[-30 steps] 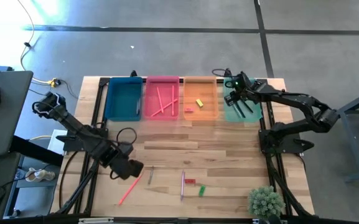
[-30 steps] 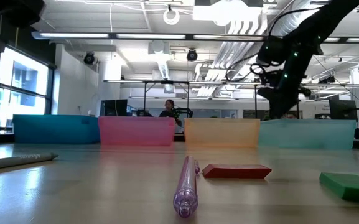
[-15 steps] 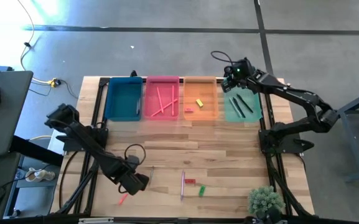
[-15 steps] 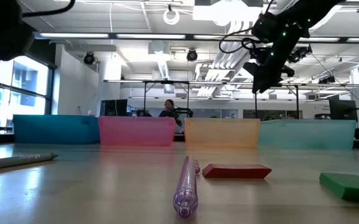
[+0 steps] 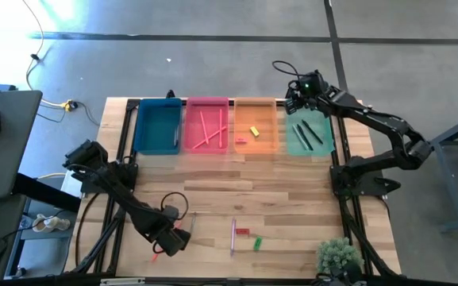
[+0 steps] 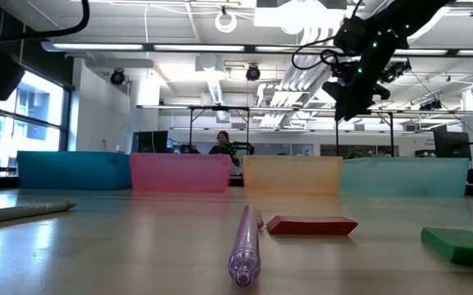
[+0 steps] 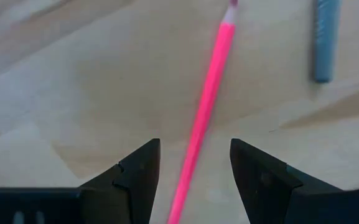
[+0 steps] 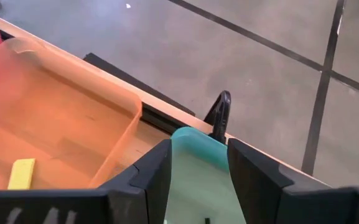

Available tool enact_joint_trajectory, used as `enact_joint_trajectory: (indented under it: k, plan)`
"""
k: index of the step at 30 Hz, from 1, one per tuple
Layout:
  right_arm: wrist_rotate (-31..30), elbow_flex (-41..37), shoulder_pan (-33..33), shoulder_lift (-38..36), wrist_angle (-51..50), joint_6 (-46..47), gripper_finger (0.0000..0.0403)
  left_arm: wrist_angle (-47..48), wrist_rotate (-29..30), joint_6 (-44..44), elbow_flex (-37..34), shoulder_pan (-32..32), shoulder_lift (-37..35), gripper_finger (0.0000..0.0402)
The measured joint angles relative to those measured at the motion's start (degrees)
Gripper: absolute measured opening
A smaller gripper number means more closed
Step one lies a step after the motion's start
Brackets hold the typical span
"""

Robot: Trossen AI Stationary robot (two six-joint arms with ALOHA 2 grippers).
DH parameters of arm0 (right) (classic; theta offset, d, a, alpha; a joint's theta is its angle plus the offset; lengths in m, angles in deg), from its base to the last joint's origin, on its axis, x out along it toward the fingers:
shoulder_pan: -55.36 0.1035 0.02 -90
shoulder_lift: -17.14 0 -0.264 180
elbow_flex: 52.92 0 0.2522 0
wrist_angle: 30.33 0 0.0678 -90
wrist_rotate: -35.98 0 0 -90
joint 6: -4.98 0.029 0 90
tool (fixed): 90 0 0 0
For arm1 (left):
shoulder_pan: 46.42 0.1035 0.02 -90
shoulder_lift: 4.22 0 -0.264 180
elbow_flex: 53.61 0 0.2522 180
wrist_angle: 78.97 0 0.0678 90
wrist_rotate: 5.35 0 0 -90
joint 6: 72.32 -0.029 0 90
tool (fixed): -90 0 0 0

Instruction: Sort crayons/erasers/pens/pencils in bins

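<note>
The left end effector [image 7: 193, 171] is low over the near-left part of the table [image 5: 292, 187], its two fingers [image 7: 135, 174] spread apart on either side of a pink pencil [image 7: 205, 112] that lies flat on the wood and runs between them without showing contact with either. Just beside the far end of that pencil lies a grey stick [image 7: 323, 38]. In the high view the left end effector [image 5: 169, 238] covers most of the pencil, whose red-pink tip [image 5: 155, 256] pokes out toward the table's near edge. The right end effector [image 5: 302, 87] hangs above the far end of the mint-green bin [image 5: 292, 145], open, with nothing between its fingers [image 8: 154, 177]; two black pens [image 5: 306, 133] lie inside that bin. The orange bin [image 5: 254, 149] next to it holds a yellow eraser [image 5: 254, 131] and a small red one [image 5: 240, 141]. The pink-red bin [image 5: 207, 149] contains several pink pencils [image 5: 206, 129], and the teal-blue bin [image 5: 157, 149] stands at the left of the row. On the near middle of the table lie a translucent purple pen [image 6: 245, 242], a red eraser [image 6: 311, 224] just beside it, and a green eraser [image 6: 459, 244] a little farther right.
</note>
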Motion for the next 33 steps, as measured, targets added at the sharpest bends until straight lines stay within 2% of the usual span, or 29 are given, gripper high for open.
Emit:
enact_joint_trajectory:
  k: [5, 8, 20, 28, 33]
  plan:
    - [0.01, 0.0, -0.55, 0.0, -0.3, -0.01, 0.0149, 0.9, -5.07, 0.07, 0.24, -0.01, 2.87, 0.0177]
    - [0.03, 0.02, -0.55, 0.0, 0.07, -0.01, 0.0149, 1.13, -5.78, -0.5, 0.24, 0.07, 3.67, 0.0157]
    - [0.04, 0.02, -0.55, 0.0, 0.41, -0.01, 0.0149, 2.35, -4.54, -2.04, 0.21, 0.01, 3.94, 0.001]
    - [0.06, 0.02, -0.55, 0.0, 0.46, -1.95, 0.0149, 2.5, -3.01, -3.69, -0.13, 0.94, 1.92, 0.0004]
    - [0.32, 0.02, -0.51, 0.0, 0.47, -3.31, 0.0149, 5.27, 4.06, -3.73, -0.28, 3.46, -1.39, 0.0003]
